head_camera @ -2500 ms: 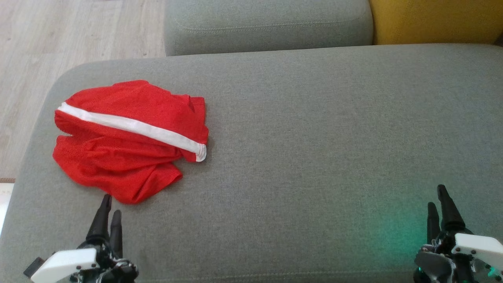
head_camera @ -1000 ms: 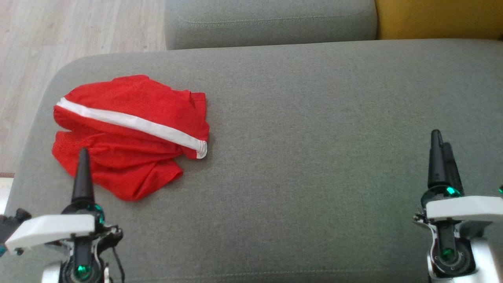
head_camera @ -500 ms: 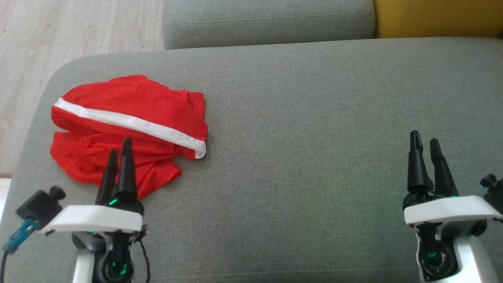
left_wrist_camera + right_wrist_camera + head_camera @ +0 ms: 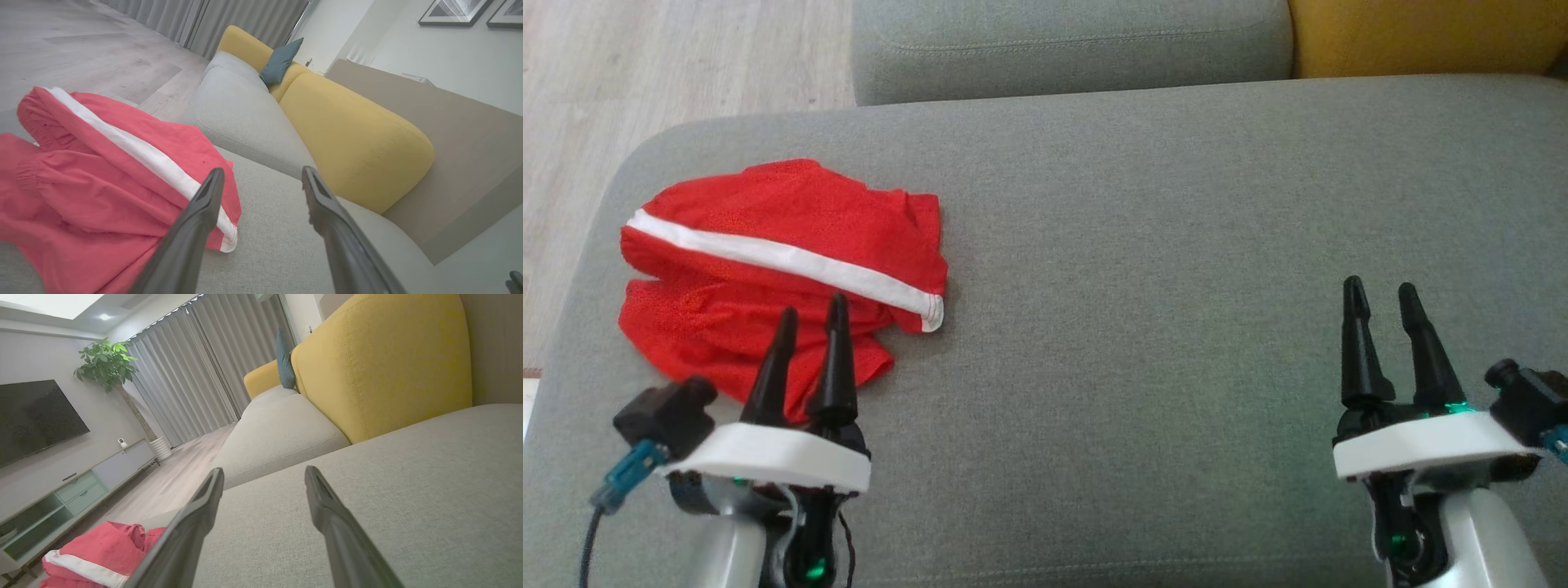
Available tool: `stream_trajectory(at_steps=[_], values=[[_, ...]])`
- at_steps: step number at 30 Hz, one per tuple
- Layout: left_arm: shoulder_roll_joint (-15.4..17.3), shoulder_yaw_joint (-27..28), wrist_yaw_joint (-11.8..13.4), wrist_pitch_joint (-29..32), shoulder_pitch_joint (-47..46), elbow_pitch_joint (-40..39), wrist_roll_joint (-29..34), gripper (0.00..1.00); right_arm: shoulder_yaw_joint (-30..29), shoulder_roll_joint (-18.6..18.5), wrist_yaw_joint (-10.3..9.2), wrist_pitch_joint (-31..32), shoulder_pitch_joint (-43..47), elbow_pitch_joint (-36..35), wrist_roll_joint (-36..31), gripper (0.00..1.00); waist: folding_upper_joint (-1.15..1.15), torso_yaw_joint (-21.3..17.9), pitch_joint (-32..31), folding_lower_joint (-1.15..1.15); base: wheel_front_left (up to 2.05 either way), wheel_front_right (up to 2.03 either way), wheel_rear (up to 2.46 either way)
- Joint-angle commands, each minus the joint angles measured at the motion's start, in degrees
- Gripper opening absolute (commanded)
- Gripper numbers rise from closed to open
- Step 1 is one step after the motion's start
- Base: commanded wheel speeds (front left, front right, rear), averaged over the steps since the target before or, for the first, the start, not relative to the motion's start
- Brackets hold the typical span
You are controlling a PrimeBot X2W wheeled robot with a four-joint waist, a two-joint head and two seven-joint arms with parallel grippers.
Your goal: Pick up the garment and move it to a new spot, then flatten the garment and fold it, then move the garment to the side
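Note:
The garment [image 4: 768, 253] is a crumpled pair of red shorts with a white side stripe, lying at the left end of the grey sofa cushion [image 4: 1143, 269]. My left gripper [image 4: 810, 310] hovers open over its near edge, with nothing between the fingers. From the left wrist, the garment [image 4: 102, 179] lies to the left of the open left gripper [image 4: 261, 175]. My right gripper [image 4: 1380, 290] stands open and empty above bare cushion at the lower right. From the right wrist, the garment [image 4: 98, 555] sits far off at the lower left, beyond the open right gripper [image 4: 263, 475].
A second grey cushion [image 4: 1070, 45] and a yellow backrest [image 4: 1421, 37] lie behind the seat. Wooden floor [image 4: 645, 73] runs past the cushion's left edge. A TV stand [image 4: 81, 486] and a potted plant [image 4: 110, 371] stand across the room.
Both grippers have risen into view and turned so their fingers stand apart. The left one has moved right and forward over the garment's near edge. The garment has not moved.

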Motion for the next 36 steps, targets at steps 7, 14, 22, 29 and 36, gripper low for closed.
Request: stream_trajectory(at_steps=[7, 14, 22, 29, 36], values=[[2.8, -2.1, 3.2, -1.6, -2.3, -3.3, 6.1, 1.00, 1.4, -0.4, 0.30, -1.9, -1.6, -2.2, -7.0, 1.00, 0.00, 0.0, 0.0, 0.00, 0.00, 0.00, 0.00], [4.3, -3.8, 5.6, -2.8, -2.8, -4.6, 10.4, 1.00, 1.3, -0.5, 0.33, -3.1, -1.9, -2.6, -12.7, 1.00, 0.00, 0.2, 0.3, 0.00, 0.00, 0.00, 0.00], [6.6, -8.6, 8.3, -4.1, -3.6, -4.4, 17.6, 1.00, 1.8, -0.5, 0.36, -4.4, -2.3, -3.0, -19.3, 1.00, 0.00, 0.2, 0.6, 0.00, 0.00, 0.00, 0.00], [8.3, -12.6, 11.8, -5.3, -4.7, -4.8, 22.7, 1.00, 2.7, -0.5, 0.38, -5.6, -2.5, -3.5, -24.1, 1.00, 0.00, 0.2, 0.9, 0.00, 0.00, 0.00, 0.00], [6.2, -10.2, 13.0, -6.4, -3.6, -7.0, 21.0, 1.00, 2.9, -0.5, 0.41, -6.8, -2.3, -3.5, -20.7, 1.00, 0.00, 0.5, 1.2, 0.00, 0.00, 0.00, 0.00]])
